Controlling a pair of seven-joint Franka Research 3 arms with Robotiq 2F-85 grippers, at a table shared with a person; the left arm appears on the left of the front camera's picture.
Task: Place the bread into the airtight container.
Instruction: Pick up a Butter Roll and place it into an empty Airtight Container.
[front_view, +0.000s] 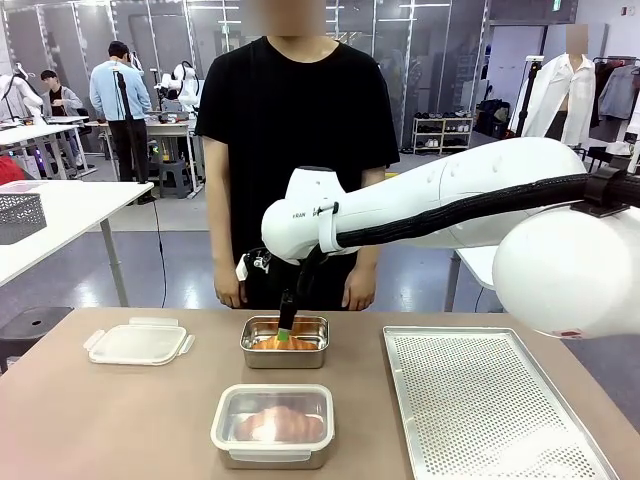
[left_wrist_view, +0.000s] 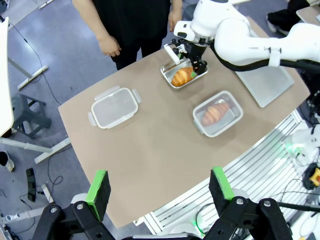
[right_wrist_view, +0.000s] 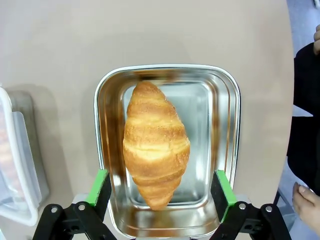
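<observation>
Right wrist view: croissant (right_wrist_view: 156, 150) lies in the steel container (right_wrist_view: 227, 95) at frame centre, between the right gripper's (right_wrist_view: 161, 187) open fingers, untouched. Left gripper (left_wrist_view: 161, 189), fingers open, hovers over the bench (left_wrist_view: 145, 150).

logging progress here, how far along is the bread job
Done: a croissant lies in the open steel container, and another container nearer the robot is already lidded with bread inside. In hand: nothing; the right tool hangs open above the croissant. Left: the loose lid lies on the table, not yet on.
</observation>
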